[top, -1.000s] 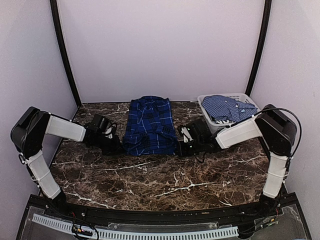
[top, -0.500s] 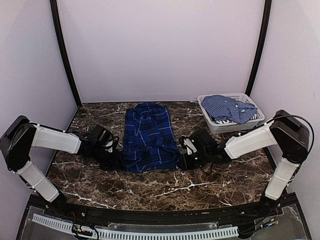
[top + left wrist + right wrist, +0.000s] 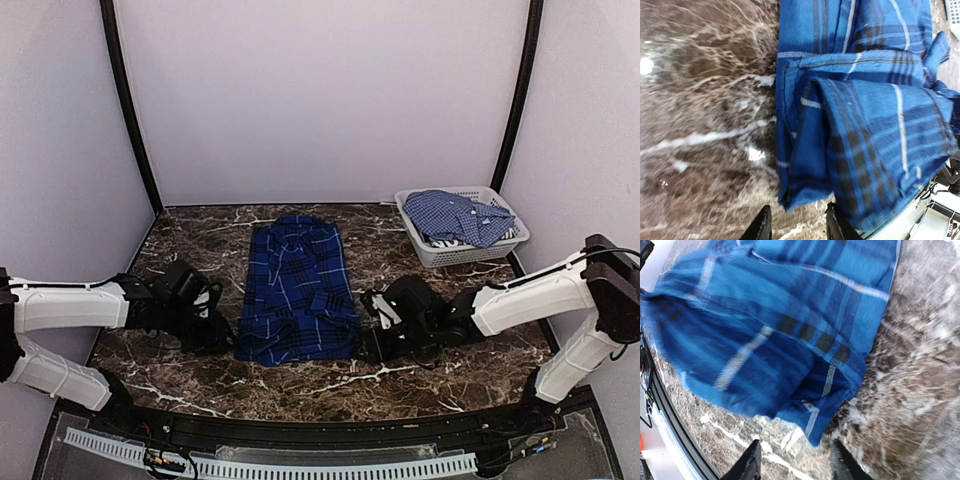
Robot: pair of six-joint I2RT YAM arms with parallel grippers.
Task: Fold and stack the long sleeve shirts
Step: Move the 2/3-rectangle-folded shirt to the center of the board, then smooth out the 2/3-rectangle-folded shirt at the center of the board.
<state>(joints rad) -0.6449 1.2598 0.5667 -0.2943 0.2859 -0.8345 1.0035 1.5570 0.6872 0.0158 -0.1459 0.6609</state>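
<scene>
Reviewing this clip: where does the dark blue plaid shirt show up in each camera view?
Top external: the dark plaid shirt lies lengthwise in the middle of the table.
Left wrist: the dark plaid shirt fills the right half, with a folded corner near the bottom edge.
Right wrist: the dark plaid shirt fills the upper left.
Shared landmark: the brown marble table, bare beside the shirt in both wrist views.

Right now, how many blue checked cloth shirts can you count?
2: dark blue plaid shirt on the marble table; lighter blue fine-checked shirt in the pale plastic lattice basket, possibly hiding others.
</scene>
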